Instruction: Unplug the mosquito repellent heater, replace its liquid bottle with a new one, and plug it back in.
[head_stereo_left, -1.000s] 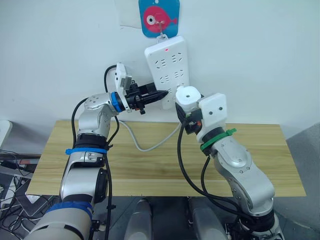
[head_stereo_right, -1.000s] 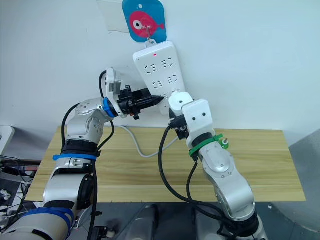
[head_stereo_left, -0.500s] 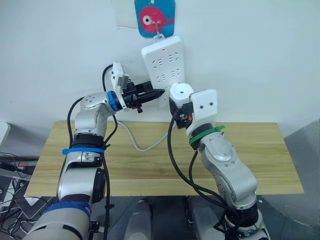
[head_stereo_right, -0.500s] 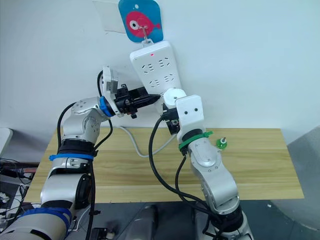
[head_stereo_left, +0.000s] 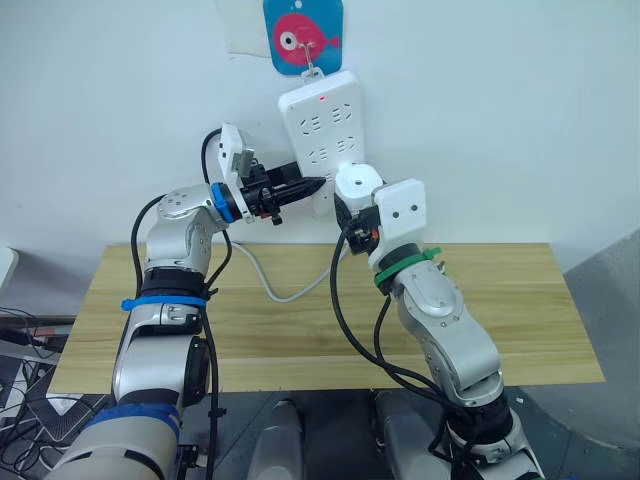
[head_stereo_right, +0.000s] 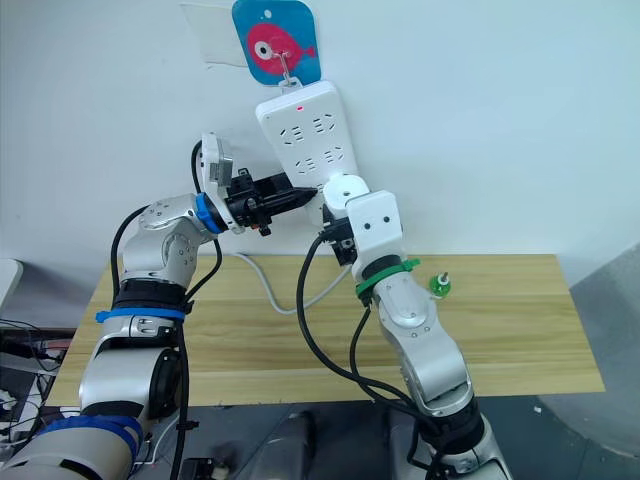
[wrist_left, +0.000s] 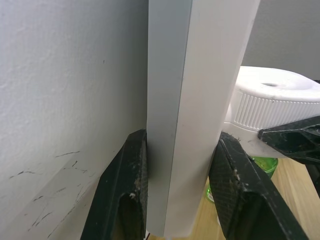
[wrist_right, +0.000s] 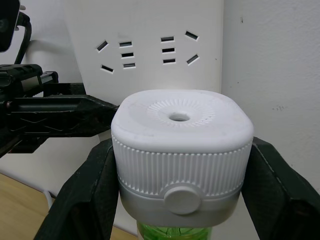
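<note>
My left jaws (head_stereo_left: 312, 184) are raised against the wall and clamped on the lower edge of the long white power strip (head_stereo_left: 322, 125), which hangs tilted from a hook under a blue card with a pink fish (head_stereo_left: 302, 36); in the left wrist view one black finger (wrist_left: 122, 190) presses the strip's back face next to the wall and the other its front. A red light glows near the strip's top, and its grey cable (head_stereo_left: 285, 290) droops down onto the wooden tabletop (head_stereo_left: 520, 330). Just right of that grip, my right jaws (wrist_right: 181, 170) are closed on the mosquito repellent heater (head_stereo_left: 358, 186), one finger on each ribbed side, with its round vent turned toward my wrist camera and a round button on the near face. The heater is plugged into the strip's lowest row of sockets, on the right, with green liquid showing under its base. Further right, a small green bottle (head_stereo_right: 438, 285) stands on the tabletop near the wall, well apart from both arms.
</note>
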